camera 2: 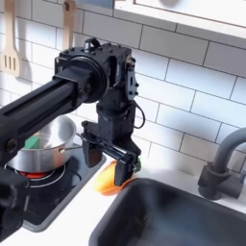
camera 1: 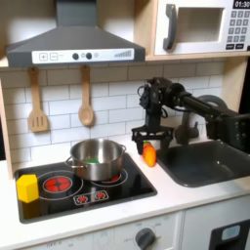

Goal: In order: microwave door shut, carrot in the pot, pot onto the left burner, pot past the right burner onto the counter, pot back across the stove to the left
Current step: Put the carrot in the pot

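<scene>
Carrot [camera 1: 149, 154]: orange, seen just right of centre in the first exterior view, low at centre in the second exterior view [camera 2: 109, 179]; lay on or just above the pale counter [camera 1: 171, 200] between stove edge and sink; contact with the worktop not resolvable.
Gripper [camera 1: 149, 148]: poised straight over the carrot, pointing down; fingers [camera 2: 96, 154] set either side of it, open, though actual contact stayed hard to confirm at this size.
Pot [camera 1: 96, 159]: shiny steel, centre-left of the first exterior view, resting on the stove's right burner; something green showed inside, identity unclear.
Stove [camera 1: 59, 195]: black panel, lower left of the first exterior view; red rings visible beside and under the pot.
Microwave door [camera 1: 195, 27]: upper right of the first exterior view; looked shut, flush with the keypad panel.
Step in hand, judged: carrot into pot, with the door apparently already dealt with.
Doing it well, judged: grip to be confirmed firm before lifting; lift needed to clear the pot rim; travel toward frame left, then release low over the pot's middle to avoid a bounce out.
Risk, judged: nudging the pot's near handle or rim on approach, shifting it off its burner.
Surroundings: yellow block [camera 1: 27, 187] at the stove's left corner; dark sink [camera 1: 210, 161] at right; wooden utensils [camera 1: 86, 98] hung on the tiled wall.
</scene>
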You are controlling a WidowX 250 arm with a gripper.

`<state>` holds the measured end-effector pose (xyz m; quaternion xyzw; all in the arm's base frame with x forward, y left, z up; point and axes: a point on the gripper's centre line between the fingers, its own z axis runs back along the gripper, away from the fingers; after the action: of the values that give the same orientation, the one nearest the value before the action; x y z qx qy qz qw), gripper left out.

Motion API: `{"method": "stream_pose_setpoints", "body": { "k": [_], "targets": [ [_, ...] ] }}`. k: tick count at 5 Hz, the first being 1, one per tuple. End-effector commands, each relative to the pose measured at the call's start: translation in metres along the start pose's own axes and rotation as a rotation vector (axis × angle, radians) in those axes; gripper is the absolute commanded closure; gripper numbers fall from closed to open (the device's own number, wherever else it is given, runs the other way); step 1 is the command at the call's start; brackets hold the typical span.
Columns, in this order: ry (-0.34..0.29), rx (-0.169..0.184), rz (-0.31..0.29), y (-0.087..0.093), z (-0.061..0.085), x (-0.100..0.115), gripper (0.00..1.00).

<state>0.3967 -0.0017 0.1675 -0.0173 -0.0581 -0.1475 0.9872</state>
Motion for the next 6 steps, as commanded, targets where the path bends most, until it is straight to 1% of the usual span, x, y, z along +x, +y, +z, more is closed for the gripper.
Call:
{"method": "stream_pose_setpoints", "body": {
  "k": [1, 2, 3, 5, 6],
  "targets": [
    [-0.012, 0.000, 0.004, 0.007, -0.008, 0.006, 0.00],
    [0.007, -0.012, -0.003, 0.007, -0.019, 0.005, 0.00],
    [0.005, -0.020, -0.034, 0.003, -0.020, 0.006, 0.00],
    [0.011, -0.028, -0.051, 0.005, -0.022, 0.007, 0.00],
    [0.008, -0.035, -0.053, 0.005, -0.023, 0.007, 1.00]
  ]
}}
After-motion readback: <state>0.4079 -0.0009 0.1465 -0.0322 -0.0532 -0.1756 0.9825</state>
